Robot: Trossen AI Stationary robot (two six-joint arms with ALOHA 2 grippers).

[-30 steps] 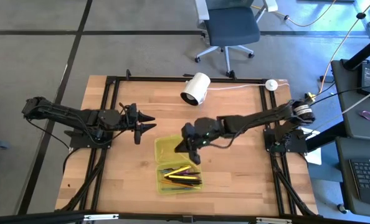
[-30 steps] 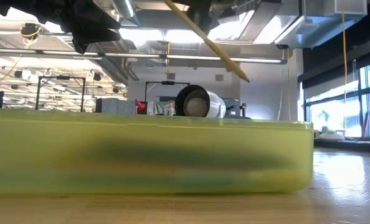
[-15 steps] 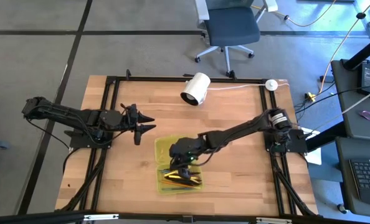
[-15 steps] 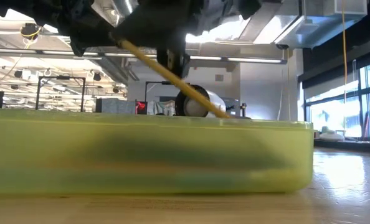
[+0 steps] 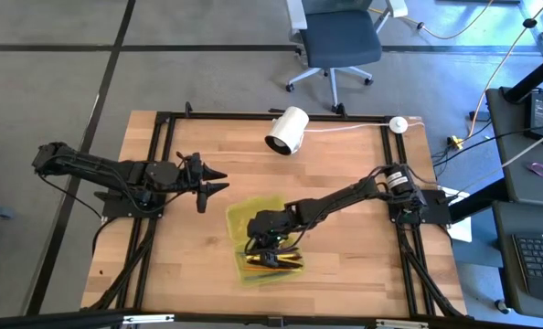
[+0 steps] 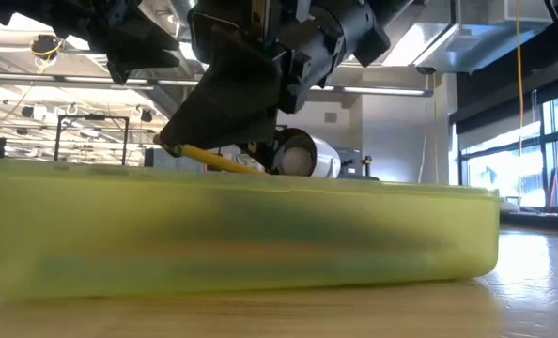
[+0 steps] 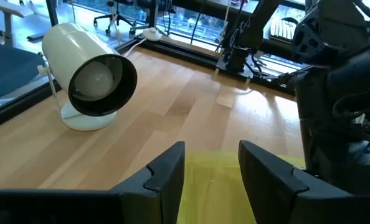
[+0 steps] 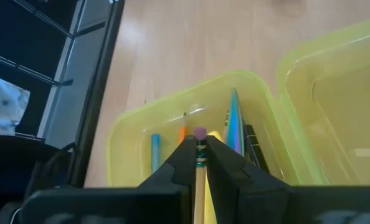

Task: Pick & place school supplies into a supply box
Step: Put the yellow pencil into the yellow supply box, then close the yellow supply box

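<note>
The supply box (image 5: 239,213), a shallow yellow-green tray, sits mid-table and fills the low view (image 6: 260,235). Inside lie several pens and pencils (image 8: 155,146), blue, orange and black. My right gripper (image 5: 267,243) hangs low over the box's near half, shut on a yellow pencil (image 6: 218,161) with a purple eraser. My left gripper (image 5: 215,179) waits open above the table left of the box, its fingers (image 7: 166,174) framing the box's far end. No scissors show. My right gripper (image 8: 199,150) pinches the yellow pencil between its two fingers at the green ferrule (image 8: 200,159), just below the purple eraser (image 8: 199,133), which pokes past the fingertips. The pencil lies along the fingers. It slants down, its lower end (image 6: 258,171) behind the box's rim.
A white lamp (image 5: 287,131) with a cable stands on its base near the table's far edge, also seen in the left wrist view (image 7: 91,74). Bare wood surrounds the box. An office chair (image 5: 340,41) stands on the floor beyond the table.
My right gripper has moved toward the near edge and down, from above the box's far end to low over its near half. The pencil, held steeply at first, now lies flatter with its lower end inside the box. The box has shifted and turned slightly.
</note>
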